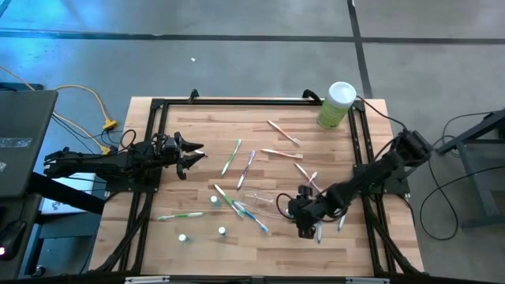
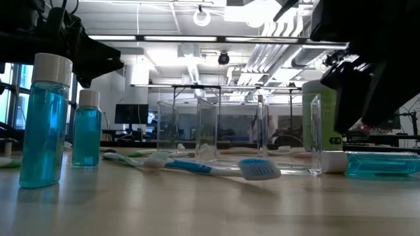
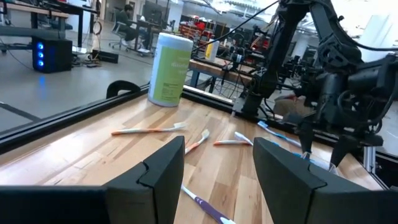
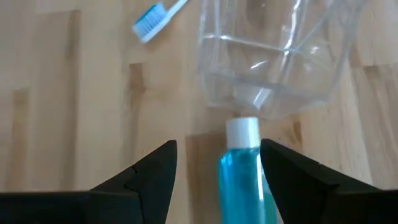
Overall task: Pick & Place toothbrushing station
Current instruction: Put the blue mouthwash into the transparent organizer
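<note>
Lying between my right gripper [image 4: 214, 165]'s spread, empty fingers, a small teal bottle with a white cap [image 4: 241, 168] points at the clear plastic cup [image 4: 273, 56], cap just touching it. Light, slick; I'd grasp mid-body. My left gripper [image 1: 192, 155] waits open, well apart.

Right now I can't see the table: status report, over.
Left gripper open, waiting over the table's left side. Right gripper open, jaws either side of a lying blue bottle, not closed. Clear cup directly beyond its cap. Toothbrushes scattered.

Bright ceiling lamps (backlit low view), soft shadows, nearby objects blurred.
</note>
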